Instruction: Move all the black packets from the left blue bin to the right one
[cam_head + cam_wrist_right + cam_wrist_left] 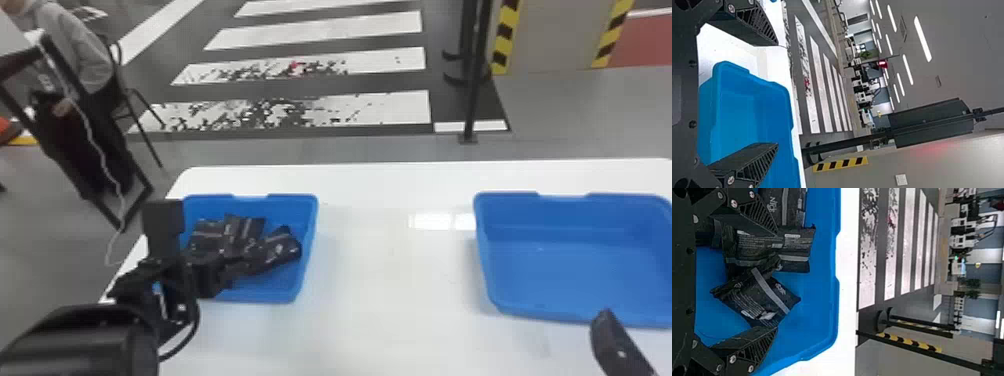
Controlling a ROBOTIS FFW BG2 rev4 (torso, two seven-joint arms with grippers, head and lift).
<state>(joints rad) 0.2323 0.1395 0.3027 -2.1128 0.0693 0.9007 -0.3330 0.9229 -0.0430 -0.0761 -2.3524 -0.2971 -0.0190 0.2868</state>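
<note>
"Where are the black packets (274, 251)?"

"Heaped in the left blue bin (311, 215). My left gripper (197, 265) is at that bin, its fingers spread; I can't tell whether they touch the packets."

"And farther out?"

"My right gripper (614, 337), fingers also apart, is by the near edge of the right blue bin (575, 275). Both bins sit on a white table (390, 280)."
</note>
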